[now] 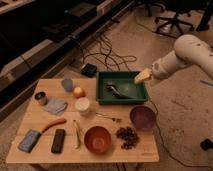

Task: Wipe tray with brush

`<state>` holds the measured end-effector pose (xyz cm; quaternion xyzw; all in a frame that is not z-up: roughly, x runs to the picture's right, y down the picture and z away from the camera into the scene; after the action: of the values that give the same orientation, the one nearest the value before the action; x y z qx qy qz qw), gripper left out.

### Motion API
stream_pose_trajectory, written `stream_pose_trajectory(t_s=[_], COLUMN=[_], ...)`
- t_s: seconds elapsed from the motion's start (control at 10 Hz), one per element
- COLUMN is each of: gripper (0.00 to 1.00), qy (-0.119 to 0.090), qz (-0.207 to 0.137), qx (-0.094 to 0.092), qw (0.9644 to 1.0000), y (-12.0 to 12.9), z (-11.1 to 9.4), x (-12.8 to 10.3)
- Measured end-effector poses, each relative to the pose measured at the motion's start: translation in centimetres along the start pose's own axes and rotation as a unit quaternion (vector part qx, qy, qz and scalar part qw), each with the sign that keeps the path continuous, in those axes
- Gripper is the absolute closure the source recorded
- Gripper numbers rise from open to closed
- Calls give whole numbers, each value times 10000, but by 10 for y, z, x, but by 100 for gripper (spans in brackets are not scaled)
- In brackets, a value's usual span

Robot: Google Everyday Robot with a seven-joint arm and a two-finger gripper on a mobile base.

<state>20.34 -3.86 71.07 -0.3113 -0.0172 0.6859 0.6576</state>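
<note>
The green tray (131,95) stands at the table's back right. The small dark brush (117,90) lies inside it, left of centre, slanting from back left to front right. My gripper (142,76), pale yellowish at its tip, hangs over the tray's far right corner, clear of the brush. The white arm (187,55) reaches in from the right.
On the wooden table (30,120): a purple bowl (142,117), brown bowl (97,139), dark clustered bits (127,136), orange curved tool (52,124), flat black bar (58,140), blue sponge (29,140), grey cloth (55,105), white cup (82,105). Cables and a black box (90,70) lie on the floor behind.
</note>
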Motion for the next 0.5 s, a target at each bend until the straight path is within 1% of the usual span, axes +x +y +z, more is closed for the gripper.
stream_pose_trajectory(t_s=[0.1,0.2,0.3,0.4,0.5], gripper=[35,35,35,35,35], qy=[-2,119,228,320,340], qz=[9,-36,-135,-320,-467], qx=[40,9,-58,-149,-200], qw=[10000,9999,9996,9989,9981], y=[-2,-2,2,0,-3], z=[-1,5,16,37,45], x=[0,0,-4,-14,-22])
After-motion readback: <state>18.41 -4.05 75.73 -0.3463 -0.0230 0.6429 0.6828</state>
